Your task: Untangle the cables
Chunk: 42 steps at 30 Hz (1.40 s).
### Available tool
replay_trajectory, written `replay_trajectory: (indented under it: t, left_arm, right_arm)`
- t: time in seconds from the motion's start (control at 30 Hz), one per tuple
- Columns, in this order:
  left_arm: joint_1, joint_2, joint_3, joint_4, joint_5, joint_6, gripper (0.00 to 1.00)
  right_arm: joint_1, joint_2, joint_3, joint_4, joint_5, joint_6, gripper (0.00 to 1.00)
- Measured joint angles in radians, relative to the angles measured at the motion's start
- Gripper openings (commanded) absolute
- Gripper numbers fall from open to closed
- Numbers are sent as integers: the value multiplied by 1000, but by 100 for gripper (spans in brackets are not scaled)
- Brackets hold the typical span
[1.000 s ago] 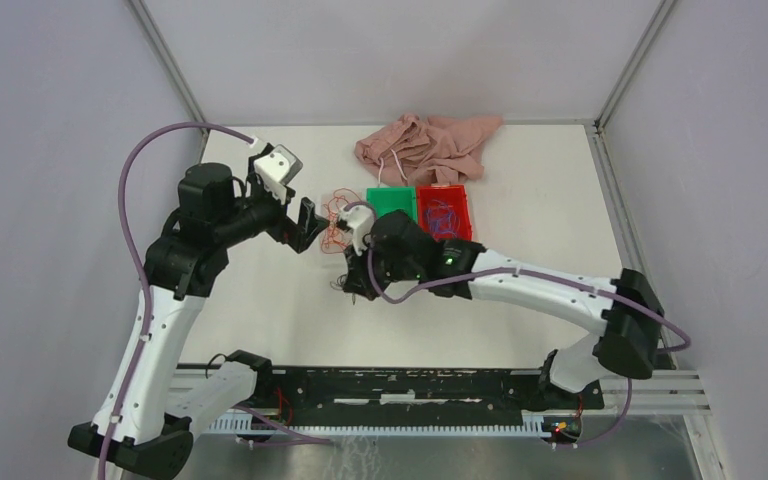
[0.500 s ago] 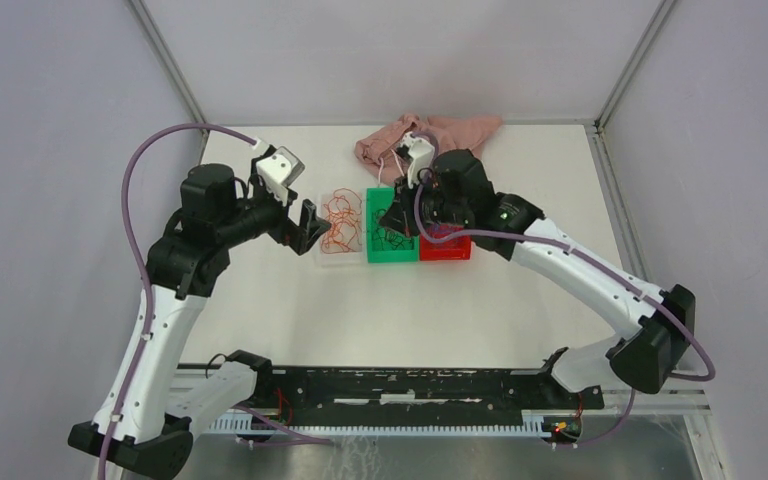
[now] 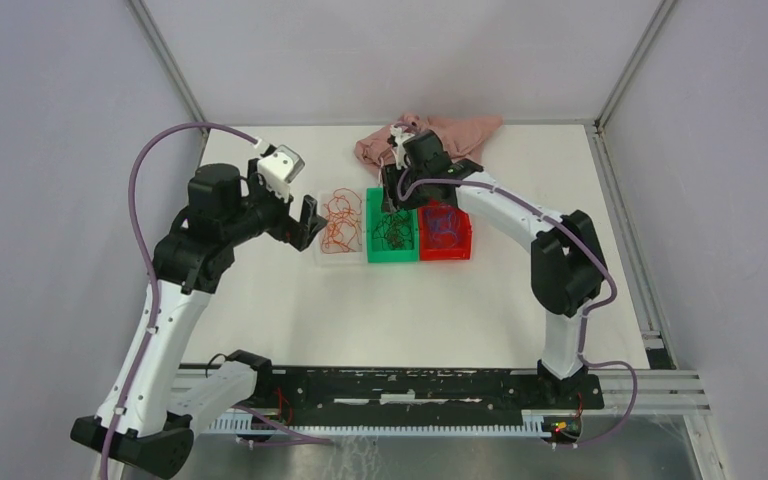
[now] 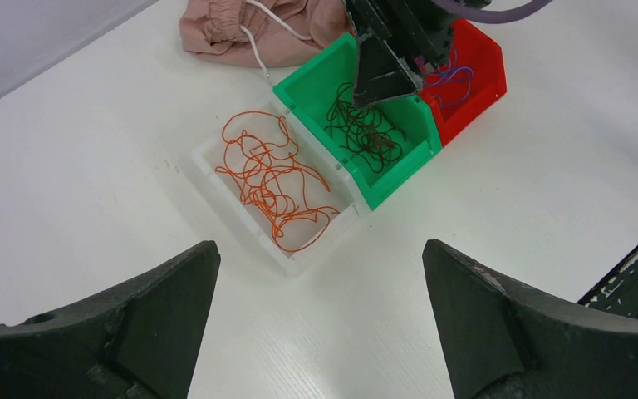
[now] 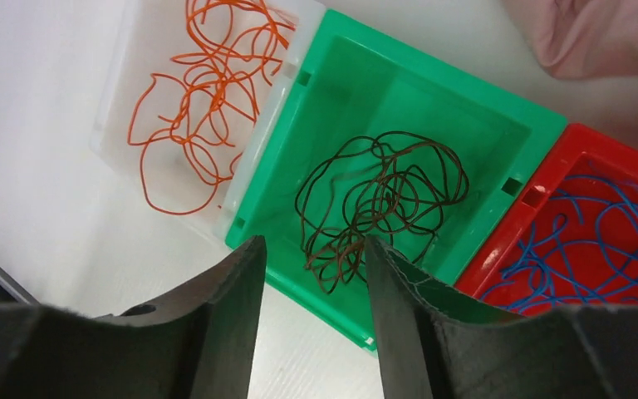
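From above: a white tabletop (image 3: pixel 290 300), grey walls (image 3: pixel 60 150), and a pink cloth (image 3: pixel 440 140) at the far edge. Left wrist: the left hand (image 4: pixel 320 253) is spread wide and empty, near curly orange cables (image 4: pixel 270 179) in a clear bin (image 4: pixel 241 214). Right wrist: the right hand (image 5: pixel 311 245) is narrowly parted and empty over dark cables (image 5: pixel 382 199) in the green bin (image 5: pixel 365 91); blue cables (image 5: pixel 586 249) lie in the red bin (image 5: pixel 606 141).

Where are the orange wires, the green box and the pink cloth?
orange wires (image 4: pixel 270 179): left wrist view, middle of the tangle.
green box (image 5: pixel 382 87): right wrist view, bare inner floor.
pink cloth (image 3: pixel 470 130): top external view, right part of the heap.
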Motion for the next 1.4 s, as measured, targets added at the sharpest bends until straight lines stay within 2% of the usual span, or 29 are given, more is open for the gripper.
replay_trajectory:
  t: [0.07,0.17,0.33,0.5,0.63,0.77,0.87,1.0,1.1,1.17,1.27,1.4]
  left_arm:
    - [4,3,0,0,-16,-20,99]
    - [25,18,0,3,-27,-40,99]
    - [129,61,-14,54,-17,-48,99]
    - [281,124,-92,159,11,-48,99]
    - [349,178,-239,288,21,-47,99]
    - [368,220,-419,451,22,-47,99]
    - [368,258,-532,613,29,-58,99]
    - [368,314,-666,876,27,-96,99]
    - [368,346,-816,1166,3,-126,99]
    - [368,373,-900,1302,-6,-141,99]
    - [368,412,-963,1433,-26,-159,99]
    - [368,439,-1007,1632,-48,-170,99]
  right_arm:
    - [-4,18,14,-16,6,1,73]
    - [-4,7,25,-39,21,-10,99]
    - [-3,-111,0,-49,93,-42,99]
    - [-16,-350,-175,-14,227,-54,99]
    - [-83,-510,-352,10,331,-44,99]
    - [-216,-603,-520,21,468,7,99]
    - [-306,-665,-680,80,622,35,99]
    - [-348,-742,-897,200,802,34,99]
    - [-361,-740,-987,285,904,30,99]
    - [-365,-725,-1008,340,960,23,99]
    - [-370,-705,-1073,525,1032,-32,99]
    - [-401,-697,-1218,770,1051,-82,100]
